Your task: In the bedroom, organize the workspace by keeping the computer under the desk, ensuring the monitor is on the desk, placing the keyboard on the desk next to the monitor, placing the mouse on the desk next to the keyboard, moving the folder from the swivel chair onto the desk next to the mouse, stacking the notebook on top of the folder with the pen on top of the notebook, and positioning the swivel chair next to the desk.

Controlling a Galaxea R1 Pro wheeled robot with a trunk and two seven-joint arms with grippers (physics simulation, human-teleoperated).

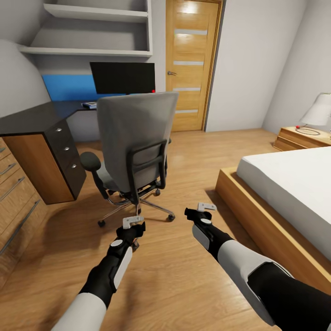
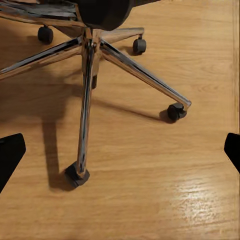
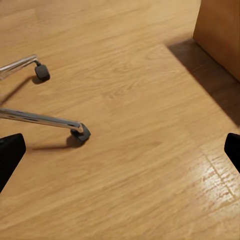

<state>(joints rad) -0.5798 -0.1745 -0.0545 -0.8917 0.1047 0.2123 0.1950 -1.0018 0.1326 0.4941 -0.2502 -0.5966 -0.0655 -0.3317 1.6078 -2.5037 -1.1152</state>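
Above wood floor, both hands open

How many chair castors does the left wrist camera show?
4. One castor lies nearest the camera, another at the next leg's end, two farther back. A fifth may be hidden.

Grey swivel chair upright beside black desk, monitor behind.
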